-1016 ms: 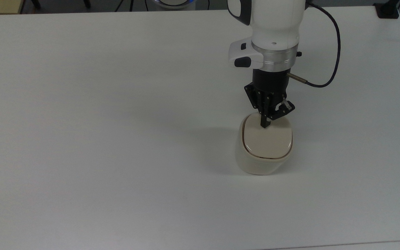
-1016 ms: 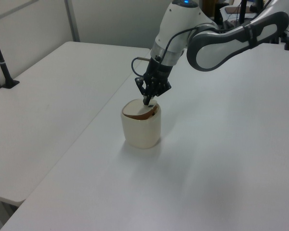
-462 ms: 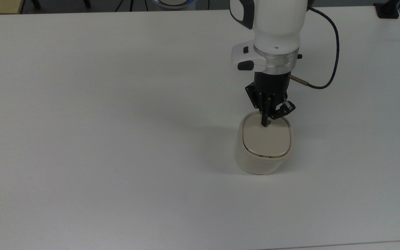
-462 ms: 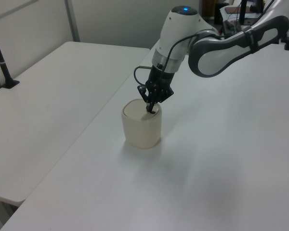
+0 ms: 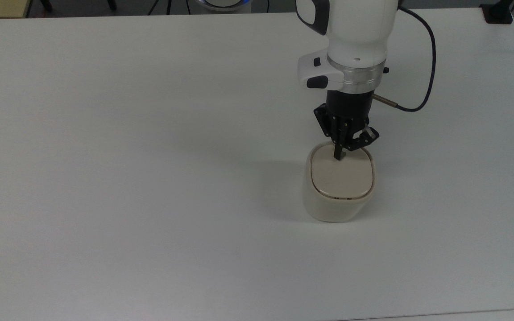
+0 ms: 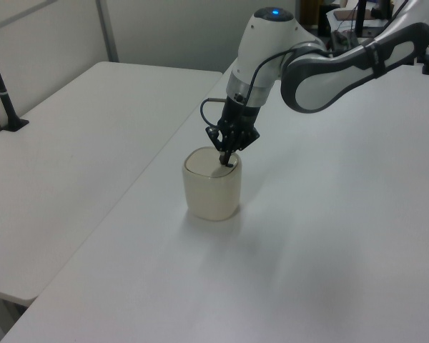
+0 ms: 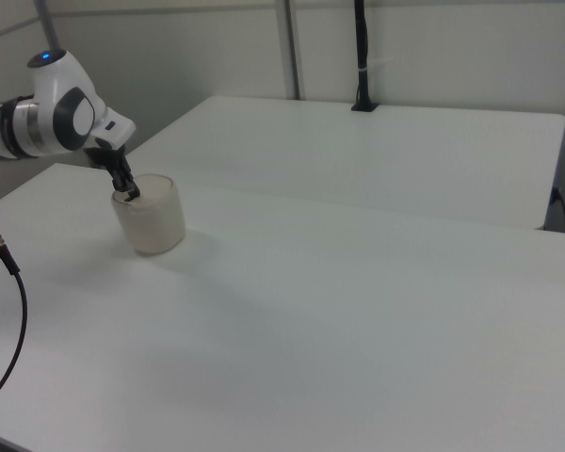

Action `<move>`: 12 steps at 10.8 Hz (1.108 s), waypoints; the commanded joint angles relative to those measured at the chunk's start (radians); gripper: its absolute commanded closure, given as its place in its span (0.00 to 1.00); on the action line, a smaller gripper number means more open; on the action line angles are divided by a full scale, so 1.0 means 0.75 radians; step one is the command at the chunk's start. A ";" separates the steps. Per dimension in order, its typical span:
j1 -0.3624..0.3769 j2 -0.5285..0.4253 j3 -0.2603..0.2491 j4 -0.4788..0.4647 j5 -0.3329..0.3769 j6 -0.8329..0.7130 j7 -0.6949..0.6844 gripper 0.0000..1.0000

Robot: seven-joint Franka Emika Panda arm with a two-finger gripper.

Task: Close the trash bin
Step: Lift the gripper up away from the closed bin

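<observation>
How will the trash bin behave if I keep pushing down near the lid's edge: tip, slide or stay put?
The trash bin probably stays put: it is squat, standing upright and flat on the table. It looks like light plastic, so a sideways push might slide it. The tool sits off-centre on the lid, so hard pressure could rock it.

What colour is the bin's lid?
Beige, on the trash bin's lid; clearest in the top view.
</observation>
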 commanded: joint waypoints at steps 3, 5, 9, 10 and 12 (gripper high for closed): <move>-0.123 -0.325 0.006 -0.018 0.175 -0.439 -0.381 1.00; -0.195 -0.448 0.006 -0.026 0.175 -0.607 -0.479 1.00; -0.350 -0.634 0.006 -0.102 0.177 -0.810 -0.794 0.98; -0.379 -0.669 0.008 -0.140 0.175 -0.812 -0.890 0.98; -0.428 -0.716 0.008 -0.184 0.177 -0.839 -1.121 0.88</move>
